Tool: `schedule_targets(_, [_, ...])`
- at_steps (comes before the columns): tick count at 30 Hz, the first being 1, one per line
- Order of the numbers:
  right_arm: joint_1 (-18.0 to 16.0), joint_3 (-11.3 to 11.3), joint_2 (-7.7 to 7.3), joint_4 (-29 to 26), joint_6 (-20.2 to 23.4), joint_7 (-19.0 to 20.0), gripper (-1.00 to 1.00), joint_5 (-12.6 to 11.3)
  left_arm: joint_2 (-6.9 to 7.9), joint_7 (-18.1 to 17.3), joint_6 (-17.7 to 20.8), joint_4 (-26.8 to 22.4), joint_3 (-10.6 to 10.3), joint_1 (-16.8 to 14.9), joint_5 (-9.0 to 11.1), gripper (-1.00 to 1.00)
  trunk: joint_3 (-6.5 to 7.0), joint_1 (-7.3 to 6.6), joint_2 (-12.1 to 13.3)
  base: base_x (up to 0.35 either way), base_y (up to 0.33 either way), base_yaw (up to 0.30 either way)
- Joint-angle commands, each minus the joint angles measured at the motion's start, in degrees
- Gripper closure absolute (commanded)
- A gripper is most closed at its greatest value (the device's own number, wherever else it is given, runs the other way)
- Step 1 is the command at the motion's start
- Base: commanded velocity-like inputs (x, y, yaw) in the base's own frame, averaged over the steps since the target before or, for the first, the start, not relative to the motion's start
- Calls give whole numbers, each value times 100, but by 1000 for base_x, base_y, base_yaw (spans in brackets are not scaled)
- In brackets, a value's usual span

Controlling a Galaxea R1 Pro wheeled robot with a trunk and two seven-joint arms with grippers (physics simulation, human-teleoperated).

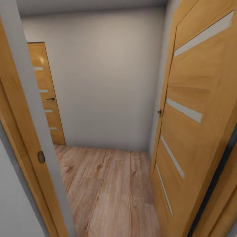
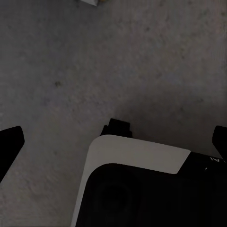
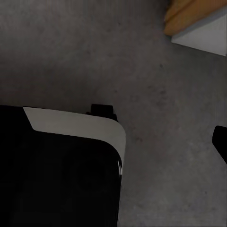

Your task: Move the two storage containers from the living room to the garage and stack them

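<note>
Doorway (image 1: 33, 131) onto plank floor (image 1: 108, 191), concrete (image 2: 56, 71) beneath (both pincers spread, empty).

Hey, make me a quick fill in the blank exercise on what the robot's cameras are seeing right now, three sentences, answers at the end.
1. Through the doorway, the head view shows a floor of light ____ planks.
2. The open door at the right of the head view is crossed by pale slanted ____.
3. Under the left wrist camera lies dark grey speckled ____.

Answers: wood; stripes; concrete
</note>
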Motion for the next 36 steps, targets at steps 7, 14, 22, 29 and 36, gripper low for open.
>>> schedule_targets(7, [-7, 48, 5, 18, -35, -4, -100, -48, 0, 6, -8, 4, -12, -4, 39, -100, -6, 3, -3, 304, 130, 0])
schedule_targets(14, [-7, 41, 10, 18, -35, -4, -100, -49, 0, 6, 13, 4, -16, -4, 39, -100, -6, 3, -3, 319, 13, 0])
schedule_targets(22, [-7, 34, 10, 18, -35, -6, -100, -56, -9, 6, -20, 4, -13, -4, 39, -100, -6, 3, -3, 145, -46, 0])
schedule_targets(29, [-7, 30, 16, 18, -35, -12, -100, -76, -9, 13, -26, 4, -16, -4, 39, -100, -6, 3, -3, 5, -2, 0])
schedule_targets(36, [-7, 30, 14, 18, -35, -11, -100, -82, -8, 14, -25, 4, -17, -4, 39, -100, -6, 3, -3, 34, -52, 0])
